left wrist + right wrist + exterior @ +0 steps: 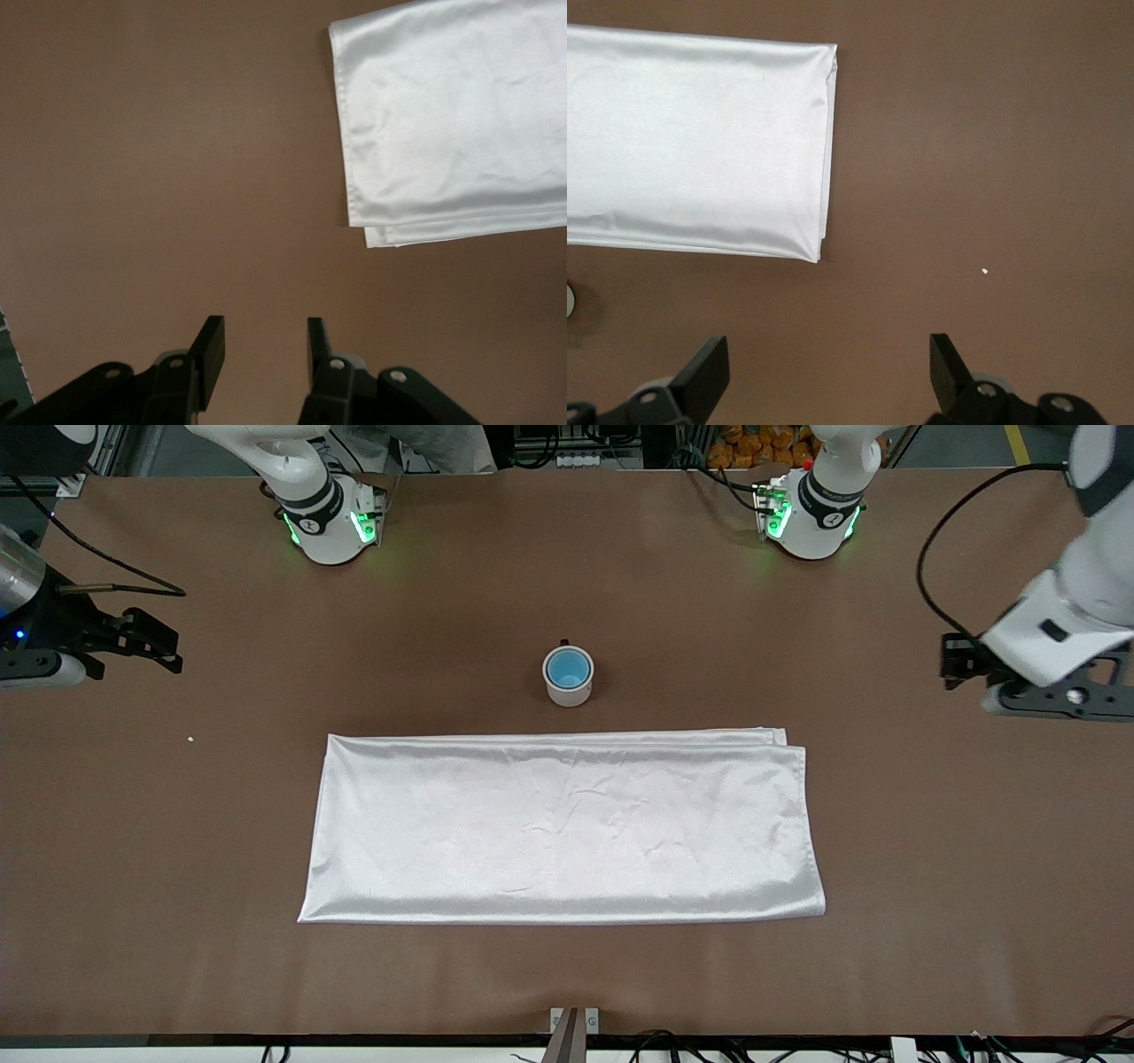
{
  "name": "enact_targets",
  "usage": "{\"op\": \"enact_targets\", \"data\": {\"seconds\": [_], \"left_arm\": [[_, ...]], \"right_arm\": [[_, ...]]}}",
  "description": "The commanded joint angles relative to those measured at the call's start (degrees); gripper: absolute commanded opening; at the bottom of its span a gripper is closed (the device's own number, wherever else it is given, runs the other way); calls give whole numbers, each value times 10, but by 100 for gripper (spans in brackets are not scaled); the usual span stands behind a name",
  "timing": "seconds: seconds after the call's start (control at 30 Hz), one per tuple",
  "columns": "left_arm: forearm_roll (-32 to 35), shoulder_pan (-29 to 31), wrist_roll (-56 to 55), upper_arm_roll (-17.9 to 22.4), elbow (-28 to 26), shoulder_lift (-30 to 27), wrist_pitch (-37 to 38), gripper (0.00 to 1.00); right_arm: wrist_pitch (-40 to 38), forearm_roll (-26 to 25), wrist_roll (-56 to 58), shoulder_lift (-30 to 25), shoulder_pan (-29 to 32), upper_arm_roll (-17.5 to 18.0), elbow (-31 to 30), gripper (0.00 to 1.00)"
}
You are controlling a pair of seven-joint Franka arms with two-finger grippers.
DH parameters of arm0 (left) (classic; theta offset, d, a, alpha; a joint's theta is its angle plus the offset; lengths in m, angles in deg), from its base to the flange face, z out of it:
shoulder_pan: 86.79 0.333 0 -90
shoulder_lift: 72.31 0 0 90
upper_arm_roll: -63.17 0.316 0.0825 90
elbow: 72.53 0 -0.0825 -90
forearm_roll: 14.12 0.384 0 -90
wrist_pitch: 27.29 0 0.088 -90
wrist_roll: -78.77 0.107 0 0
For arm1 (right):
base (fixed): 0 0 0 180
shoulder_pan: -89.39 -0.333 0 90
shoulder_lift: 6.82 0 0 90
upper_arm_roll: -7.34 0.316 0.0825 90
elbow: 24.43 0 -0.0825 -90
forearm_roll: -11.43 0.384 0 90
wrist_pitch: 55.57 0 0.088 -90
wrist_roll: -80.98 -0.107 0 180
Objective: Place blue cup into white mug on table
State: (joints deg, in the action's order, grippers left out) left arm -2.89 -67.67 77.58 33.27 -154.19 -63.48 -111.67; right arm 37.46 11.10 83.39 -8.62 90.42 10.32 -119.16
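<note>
On the table point(177, 824) stand one white mug point(568, 689), one blue cup point(568, 668) inside it, and one cloth point(563, 828). The left gripper point(266, 341) hangs empty with a narrow gap, the right gripper point(828, 363) wide and empty, both over bare table. The mug's handle barely shows.

1. A large flat counter point(886, 974) with a matte brown surface fills nearly the whole front view; faint lengthwise creases run across it.
2. A white rectangular folded cloth point(563, 828) with a satin sheen lies flat on the counter, toward its edge nearest the front camera.
3. A tiny pale speck point(190, 739) sits on the brown surface toward the right arm's end.
4. Black cables point(673, 1045) hang along the counter's nearest edge.
5. Above the counter's top edge, a pile of orange objects point(753, 447) and grey floor show.
6. Light is even and soft.
</note>
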Motion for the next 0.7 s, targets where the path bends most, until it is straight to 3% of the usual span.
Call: {"op": "enact_targets", "data": {"seconds": [0.0, 0.47, 0.67], "left_arm": [[-16, 38, 50, -6, 7, -12, 0, 47], [-13, 42, 47, -9, 32, -12, 0, 47], [-11, 32, 6, -38, 32, -22, 0, 48]], "right_arm": [[-5, -8, 5, -3, 0, 0, 2, 100], [-6, -8, 5, -3, 0, 0, 2, 100], [-6, -8, 5, -3, 0, -1, 2, 100]]}}
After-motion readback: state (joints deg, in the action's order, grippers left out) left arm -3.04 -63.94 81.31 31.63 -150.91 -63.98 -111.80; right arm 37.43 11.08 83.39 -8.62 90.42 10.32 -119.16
